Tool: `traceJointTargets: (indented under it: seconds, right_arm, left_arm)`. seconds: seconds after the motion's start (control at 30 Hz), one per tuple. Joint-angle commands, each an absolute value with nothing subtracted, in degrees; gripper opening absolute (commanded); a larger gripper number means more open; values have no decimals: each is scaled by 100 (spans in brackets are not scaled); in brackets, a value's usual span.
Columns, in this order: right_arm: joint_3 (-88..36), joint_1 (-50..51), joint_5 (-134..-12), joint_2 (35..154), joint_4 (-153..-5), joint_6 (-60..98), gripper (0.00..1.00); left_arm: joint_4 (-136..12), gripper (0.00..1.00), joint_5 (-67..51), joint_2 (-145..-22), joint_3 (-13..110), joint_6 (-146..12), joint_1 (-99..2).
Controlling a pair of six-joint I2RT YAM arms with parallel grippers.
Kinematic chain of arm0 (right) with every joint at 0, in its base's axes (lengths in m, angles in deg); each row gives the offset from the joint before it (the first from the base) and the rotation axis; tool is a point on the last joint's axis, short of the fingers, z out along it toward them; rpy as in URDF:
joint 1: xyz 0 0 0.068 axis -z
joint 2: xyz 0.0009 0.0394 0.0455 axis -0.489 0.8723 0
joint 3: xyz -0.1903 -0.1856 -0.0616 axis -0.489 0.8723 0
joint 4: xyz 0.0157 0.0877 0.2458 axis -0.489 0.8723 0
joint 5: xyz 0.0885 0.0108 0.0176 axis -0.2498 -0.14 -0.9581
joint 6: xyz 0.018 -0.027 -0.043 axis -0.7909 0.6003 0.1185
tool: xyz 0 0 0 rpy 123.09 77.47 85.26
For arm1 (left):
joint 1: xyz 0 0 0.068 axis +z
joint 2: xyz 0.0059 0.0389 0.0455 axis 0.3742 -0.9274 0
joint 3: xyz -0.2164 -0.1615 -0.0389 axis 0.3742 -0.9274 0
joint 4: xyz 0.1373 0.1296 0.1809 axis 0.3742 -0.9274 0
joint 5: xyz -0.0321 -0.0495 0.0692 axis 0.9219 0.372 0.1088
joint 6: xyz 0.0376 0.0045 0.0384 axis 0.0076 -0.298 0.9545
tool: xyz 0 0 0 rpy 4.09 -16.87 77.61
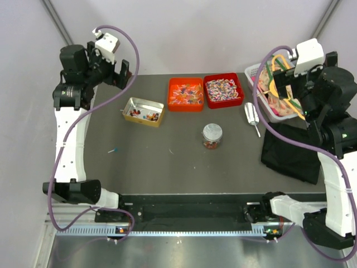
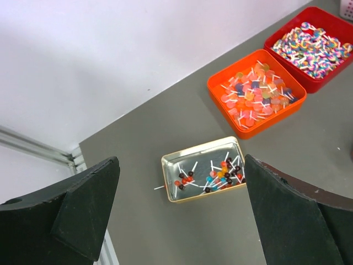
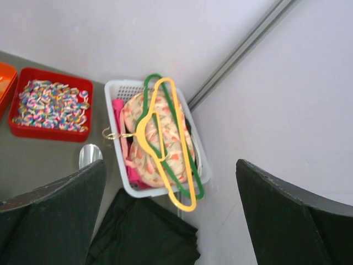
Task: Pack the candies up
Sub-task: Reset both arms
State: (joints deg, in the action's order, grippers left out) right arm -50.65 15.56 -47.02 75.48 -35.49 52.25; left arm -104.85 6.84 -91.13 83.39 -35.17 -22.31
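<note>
**Candies** (image 1: 222,89): multi-col lollipops, heaped in red tray (image 1: 225,106), far edge of table (image 1: 167,156), right of ctr.
- Orange tray (image 1: 186,94): just left of red tray, holds lollipops.
- Gold tin (image 1: 143,111): further left, few lollipops inside.
- Lidded jar (image 1: 212,135): mid-table, near side of trays.
- Metal scoop (image 1: 251,114): right of red tray.
- White basket (image 1: 251,71): far right, w/ hangers & fabric.
- L gripper (image 2: 182,163): raised at far left, fingers wide, holding nothing.
- R gripper (image 3: 170,164): raised over basket, fingers wide, empty.

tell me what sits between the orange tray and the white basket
The red tray of candies, seen in the top view; a metal scoop lies just nearer the arms.
</note>
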Motion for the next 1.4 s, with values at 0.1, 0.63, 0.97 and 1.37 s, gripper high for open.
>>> traceJointTargets:
  seconds: [0.1, 0.63, 0.97, 1.37]
  right_arm:
    - [-5506, 1592, -4508, 7492, -4125, 5337, 99]
    - [-5594, 1592, -4737, 7475, -3992, 5363, 99]
    - [-5717, 1592, -4861, 7580, -3896, 5416, 99]
    - [-5980, 1592, -5816, 7659, -3536, 5232, 99]
  left_arm:
    - [-10488, 99, 594, -9179, 8838, -3769, -2039]
    - [-10470, 99, 682, -9294, 9067, -3883, -2022]
    - [-10435, 99, 734, -9329, 9058, -3998, -2022]
    - [-10602, 99, 848, -9425, 9356, -4041, -2022]
